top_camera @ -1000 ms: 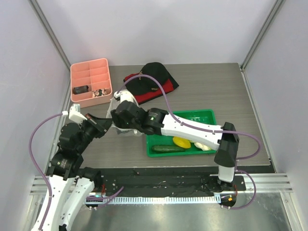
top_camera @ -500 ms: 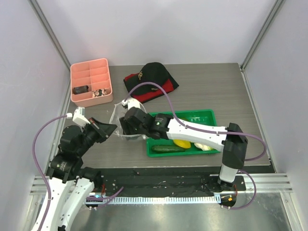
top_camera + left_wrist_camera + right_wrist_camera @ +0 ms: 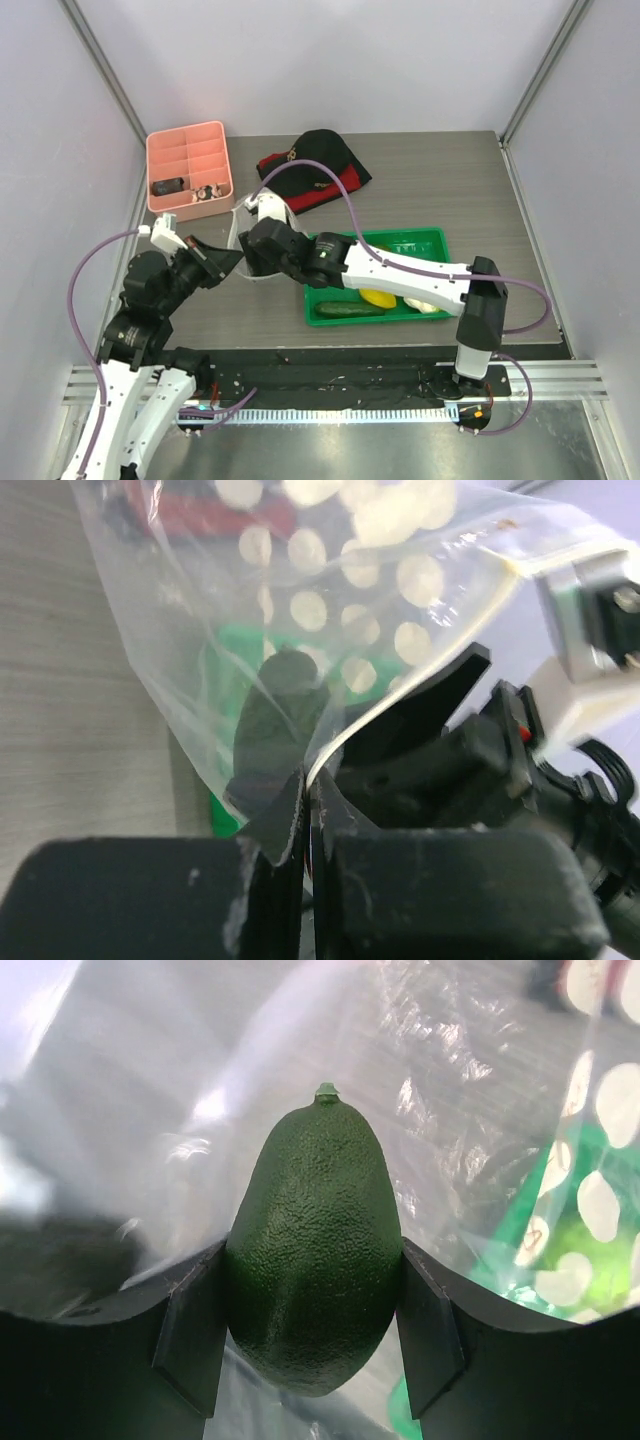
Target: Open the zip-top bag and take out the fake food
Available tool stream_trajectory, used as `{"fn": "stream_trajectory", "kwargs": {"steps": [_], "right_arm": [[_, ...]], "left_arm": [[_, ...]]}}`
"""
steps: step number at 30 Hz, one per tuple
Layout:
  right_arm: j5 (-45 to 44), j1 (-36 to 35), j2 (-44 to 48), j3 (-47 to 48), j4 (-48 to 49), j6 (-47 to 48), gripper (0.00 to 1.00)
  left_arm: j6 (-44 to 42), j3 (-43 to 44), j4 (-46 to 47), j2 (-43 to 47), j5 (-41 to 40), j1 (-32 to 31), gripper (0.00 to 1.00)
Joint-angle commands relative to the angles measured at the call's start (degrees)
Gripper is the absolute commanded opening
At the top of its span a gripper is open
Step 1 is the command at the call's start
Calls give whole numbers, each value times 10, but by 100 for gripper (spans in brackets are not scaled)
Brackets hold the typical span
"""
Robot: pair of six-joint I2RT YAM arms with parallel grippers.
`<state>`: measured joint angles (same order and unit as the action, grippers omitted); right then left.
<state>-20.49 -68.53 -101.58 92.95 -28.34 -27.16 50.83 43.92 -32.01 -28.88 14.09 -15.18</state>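
Observation:
The clear zip-top bag [image 3: 240, 232] lies left of the green tray [image 3: 432, 238], its mouth held open. My left gripper [image 3: 226, 262] is shut on the bag's edge [image 3: 340, 742], pinching the film between its fingertips. My right gripper [image 3: 262, 250] reaches inside the bag [image 3: 470, 1100]. A dark green avocado [image 3: 315, 1250] sits between its fingers [image 3: 190, 1330], which press on both sides of it. Other fake food lies in the tray: a cucumber [image 3: 350, 309], a yellow piece [image 3: 377, 297] and a whitish piece [image 3: 421, 304].
A pink divided organizer [image 3: 188, 168] stands at the back left. A black and red cap [image 3: 315, 165] lies behind the bag. The tray's far half is partly covered by my right arm. Walls close the table in on three sides.
My right gripper shifted slightly right inside the bag, with the avocado in it. The left gripper kept its pinch and shifted slightly right.

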Motion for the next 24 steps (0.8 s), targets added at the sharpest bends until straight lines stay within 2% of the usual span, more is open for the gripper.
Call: {"fn": "stream_trajectory", "kwargs": {"steps": [1,6,11,13,14,17,20,22,23,24], "right_arm": [[-92,22,-51,107,-46,-149,1],[-61,31,-69,149,-50,-240,1],[-39,31,-78,175,-57,-247,2],[-26,31,-69,158,-55,-226,1],[-15,32,-54,147,-41,-215,1],[27,34,1,73,18,-177,1],[104,50,27,11,54,-163,1],[150,67,37,-8,64,-154,1],[189,70,39,-14,76,-150,1],[198,70,43,-21,80,-137,1]], "left_arm": [[25,-32,42,36,68,-6,0],[36,-68,54,52,82,-6,0],[37,-83,73,51,89,-6,2],[11,-68,49,55,70,-6,16],[5,-54,23,59,57,-6,37],[0,-26,-23,84,-18,-6,68],[29,-17,-65,122,-86,-6,76],[57,-22,-88,159,-122,-6,87],[70,-24,-94,169,-169,-6,98],[106,-32,-107,178,-190,-6,100]]}}
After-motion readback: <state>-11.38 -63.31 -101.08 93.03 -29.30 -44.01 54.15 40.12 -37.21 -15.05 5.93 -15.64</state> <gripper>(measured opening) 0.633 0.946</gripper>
